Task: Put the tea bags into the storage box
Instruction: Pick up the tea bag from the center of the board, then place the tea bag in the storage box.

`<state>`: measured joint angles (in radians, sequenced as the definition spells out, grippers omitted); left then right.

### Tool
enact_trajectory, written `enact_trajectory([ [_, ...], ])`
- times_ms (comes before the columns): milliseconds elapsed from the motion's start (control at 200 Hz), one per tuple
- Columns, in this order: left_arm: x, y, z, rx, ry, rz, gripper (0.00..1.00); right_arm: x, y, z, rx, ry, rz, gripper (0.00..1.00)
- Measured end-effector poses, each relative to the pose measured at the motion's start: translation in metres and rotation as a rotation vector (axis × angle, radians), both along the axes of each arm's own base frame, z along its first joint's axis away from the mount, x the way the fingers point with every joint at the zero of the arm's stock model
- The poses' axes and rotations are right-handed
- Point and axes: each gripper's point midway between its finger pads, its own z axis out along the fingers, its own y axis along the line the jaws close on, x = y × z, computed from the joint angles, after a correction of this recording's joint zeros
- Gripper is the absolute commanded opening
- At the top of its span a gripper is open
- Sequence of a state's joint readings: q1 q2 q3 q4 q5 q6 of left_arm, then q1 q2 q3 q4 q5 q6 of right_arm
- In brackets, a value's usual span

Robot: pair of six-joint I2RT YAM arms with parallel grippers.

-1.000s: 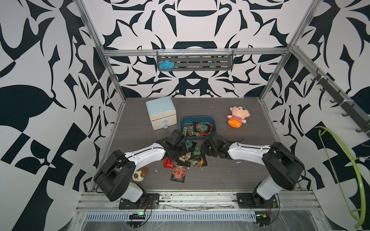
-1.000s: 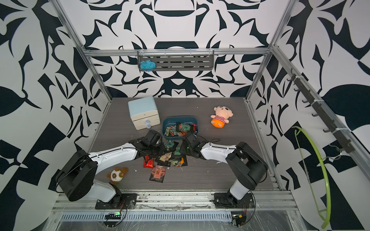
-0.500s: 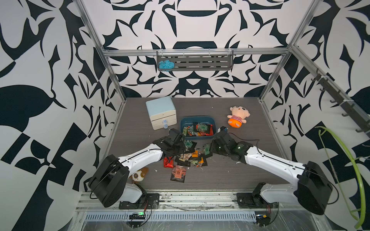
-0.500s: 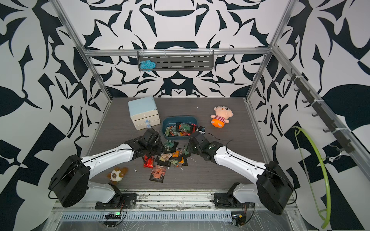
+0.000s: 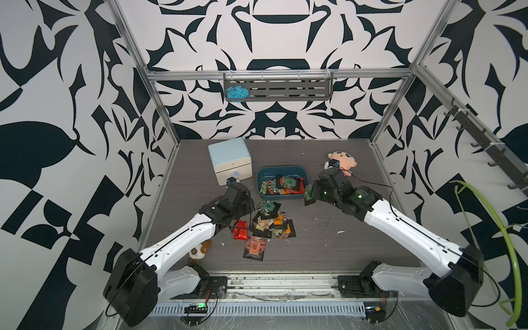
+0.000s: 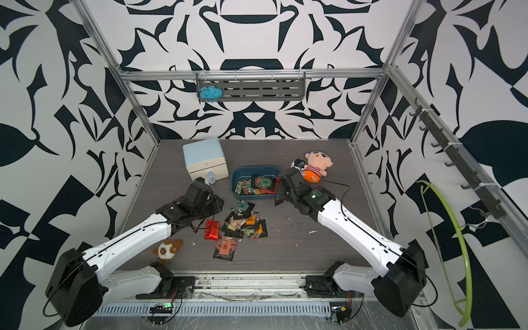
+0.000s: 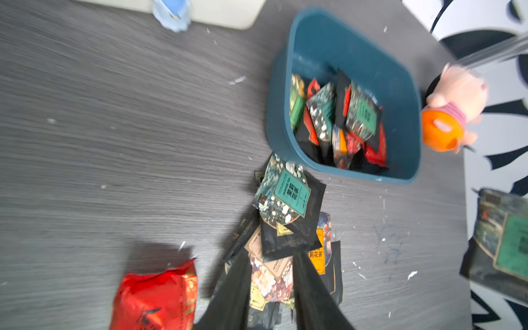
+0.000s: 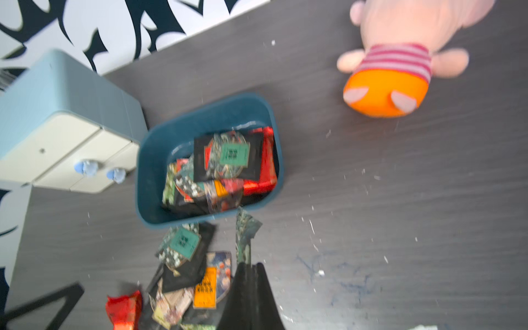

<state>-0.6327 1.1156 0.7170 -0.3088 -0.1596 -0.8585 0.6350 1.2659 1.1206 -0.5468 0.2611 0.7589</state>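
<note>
The right gripper [image 8: 249, 267] is clenching a green-labelled tea bag [image 8: 245, 231] at 3 o'clock of the storage box [image 5: 265, 175]; the left gripper [image 7: 270, 257] is hanging, jaws parted, over loose tea bags [image 5: 271, 224] at 6 o'clock.

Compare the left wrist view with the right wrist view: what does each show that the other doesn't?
Only left wrist: the left gripper open over the loose pile. Only right wrist: the right gripper shut on a tea bag, plus the cabinet's drawer fronts. Both: the storage box, partly filled, that pile and the plush doll.
</note>
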Motion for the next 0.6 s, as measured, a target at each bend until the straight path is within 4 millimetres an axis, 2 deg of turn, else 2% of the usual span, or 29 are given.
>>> enact_trajectory([
  [185, -0.011, 0.026, -0.003, 0.011, -0.020, 0.059, 0.32, 0.043, 0.025, 0.007, 0.012, 0.003, 0.048, 0.00],
  [325, -0.017, 0.038, -0.005, 0.027, -0.026, 0.092, 0.33, 0.072, 0.044, -0.007, 0.022, 0.028, 0.087, 0.00],
  [460, -0.019, 0.046, 0.004, 0.026, -0.057, 0.118, 0.33, 0.093, 0.059, -0.026, 0.034, 0.065, 0.120, 0.00],
  [600, -0.019, 0.050, 0.013, 0.003, -0.085, 0.141, 0.33, 0.111, 0.074, -0.036, 0.050, 0.083, 0.153, 0.00],
])
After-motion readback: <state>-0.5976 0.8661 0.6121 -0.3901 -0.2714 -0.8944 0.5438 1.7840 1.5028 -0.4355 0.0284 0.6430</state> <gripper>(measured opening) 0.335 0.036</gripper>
